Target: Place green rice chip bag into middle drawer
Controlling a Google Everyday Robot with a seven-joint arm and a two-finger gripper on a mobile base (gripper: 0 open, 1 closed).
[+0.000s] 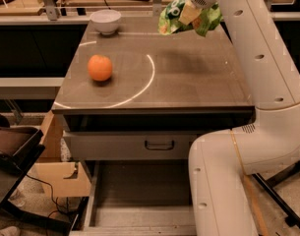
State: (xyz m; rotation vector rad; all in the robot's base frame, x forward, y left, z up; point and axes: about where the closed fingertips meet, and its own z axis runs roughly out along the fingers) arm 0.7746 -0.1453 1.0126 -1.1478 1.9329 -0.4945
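Desk top (pixel 189 77) is carrying an orange (pixel 100 67) near its left edge and a white bowl (pixel 105 21) at the far left corner. The robot's pincer (pixel 191 11) is clenching the green rice chip bag (pixel 170 17), dangling it above the far right corner. So the pickup's done imo; the middle drawer (pixel 139 186) is sitting open and bare below the front edge, and the drop-off is what's left.

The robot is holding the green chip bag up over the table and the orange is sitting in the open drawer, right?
Not quite. In the camera view the orange sits on the tabletop, not in the open middle drawer, whose visible floor is bare. The rest holds: the gripper grips the green rice chip bag above the tabletop's far edge.
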